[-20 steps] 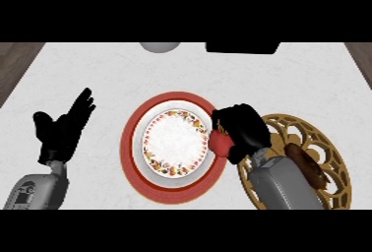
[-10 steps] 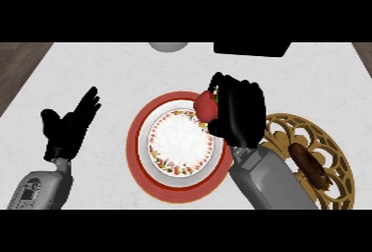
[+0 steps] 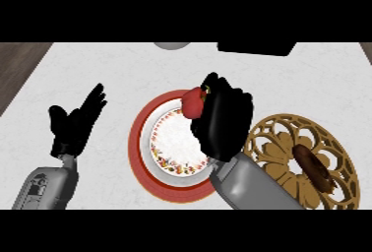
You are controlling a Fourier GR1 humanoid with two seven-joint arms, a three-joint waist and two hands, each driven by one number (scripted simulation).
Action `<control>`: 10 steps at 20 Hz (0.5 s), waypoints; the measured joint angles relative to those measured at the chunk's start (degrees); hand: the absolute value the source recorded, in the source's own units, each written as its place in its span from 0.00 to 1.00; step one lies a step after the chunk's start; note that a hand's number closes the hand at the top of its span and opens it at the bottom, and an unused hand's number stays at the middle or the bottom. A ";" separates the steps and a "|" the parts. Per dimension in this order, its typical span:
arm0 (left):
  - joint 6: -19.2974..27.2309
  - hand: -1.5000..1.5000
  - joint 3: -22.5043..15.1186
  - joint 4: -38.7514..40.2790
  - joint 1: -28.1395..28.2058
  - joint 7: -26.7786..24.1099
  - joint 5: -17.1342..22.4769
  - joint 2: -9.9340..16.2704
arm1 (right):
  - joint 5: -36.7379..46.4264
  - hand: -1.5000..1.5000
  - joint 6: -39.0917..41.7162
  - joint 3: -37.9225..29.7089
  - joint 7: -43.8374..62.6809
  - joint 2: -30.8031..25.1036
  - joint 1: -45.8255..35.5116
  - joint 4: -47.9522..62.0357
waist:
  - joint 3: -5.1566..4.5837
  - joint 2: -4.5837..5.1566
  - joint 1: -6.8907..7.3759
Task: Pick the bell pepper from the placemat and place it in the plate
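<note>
**Pepper carried over the plate**

Since half a second earlier, the right robot hand [image 3: 222, 123] had shifted further over the plate [image 3: 170, 147], fingers curled round the pepper [image 3: 193, 102] at its far tip, apparently for release. The left robot hand [image 3: 76, 123] rested spread.

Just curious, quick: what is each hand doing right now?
Left hand: open, fingers up, holding nothing.
Right hand: closed on the red bell pepper, over the plate.
</note>
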 measured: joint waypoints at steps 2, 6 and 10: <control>0.10 0.50 -0.02 -0.11 0.00 0.23 0.03 -0.15 | 1.11 1.00 -0.77 1.52 1.83 -0.11 0.13 0.93 | 0.04 0.05 -0.30; 0.37 0.50 0.40 -0.17 0.38 -0.22 0.00 -0.09 | 2.23 1.00 -2.00 3.34 3.92 -0.23 0.99 2.74 | 0.08 0.17 -1.08; 0.46 0.50 0.97 -0.18 0.72 -0.39 0.07 0.24 | 0.83 1.00 -2.33 4.13 4.78 -0.30 2.77 5.19 | 0.12 0.25 -1.79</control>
